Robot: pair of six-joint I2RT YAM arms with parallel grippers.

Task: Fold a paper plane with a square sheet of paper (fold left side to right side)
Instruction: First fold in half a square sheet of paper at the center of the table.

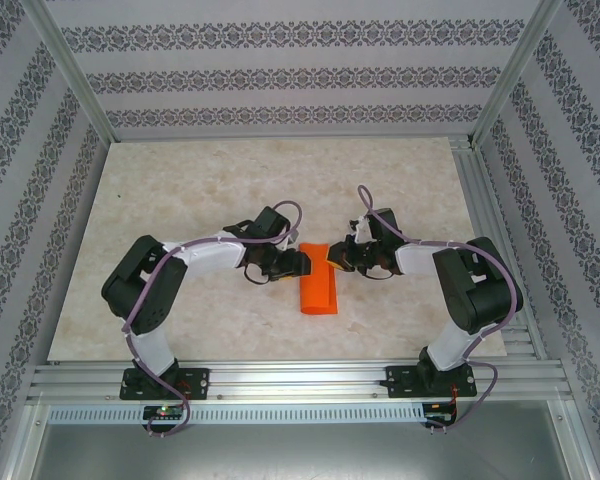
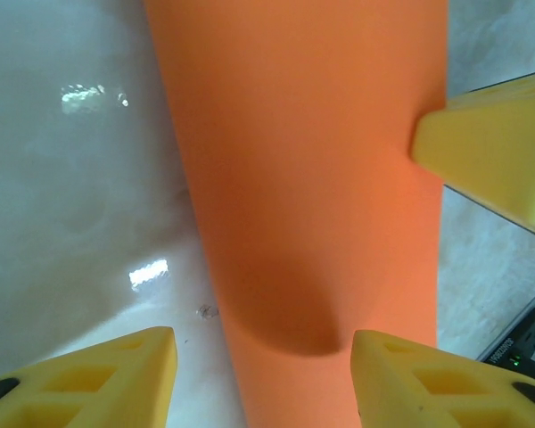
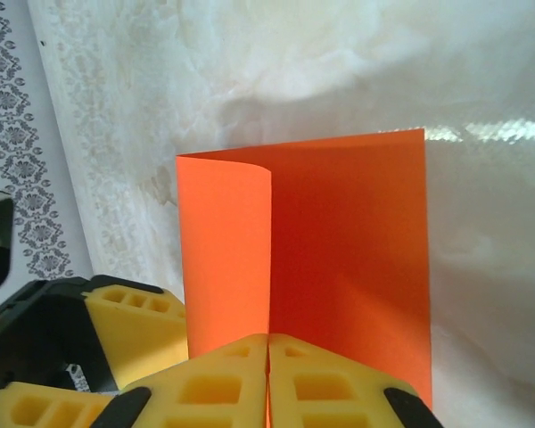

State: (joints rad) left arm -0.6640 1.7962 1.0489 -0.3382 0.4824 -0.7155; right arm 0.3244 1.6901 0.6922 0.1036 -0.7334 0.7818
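1. Jaws first: the right jaws are clamped on one edge of the square sheet of paper (image 3: pixel 348 250). Their two yellow fingers (image 3: pixel 330 383) are pressed together, and the sheet's raised flap runs down between them. The left jaws stand wide apart and grip nothing. One of their fingers (image 2: pixel 107 374) is over bare surface beside the sheet, and the other is in front of the sheet's orange bulge.
2. Under the sheet, the pale marbled desk (image 1: pixel 180 190) spreads out on every side, with the sheet lying near its middle.
3. From the sheet's left side the left arm (image 1: pixel 180 265) reaches in, and from its right side the right arm (image 1: pixel 460 275). Their wrists come close together over the sheet's far end, seen from the top camera.
4. From above, the sheet shows as a narrow orange strip, doubled over on itself. The right wrist view shows one flap curling over the other in a soft roll, not pressed flat, with the lower layer lying on the desk.
5. Against the sheet's right edge, in the left wrist view, a yellow fingertip (image 2: pixel 490 143) of the right jaws touches the paper.
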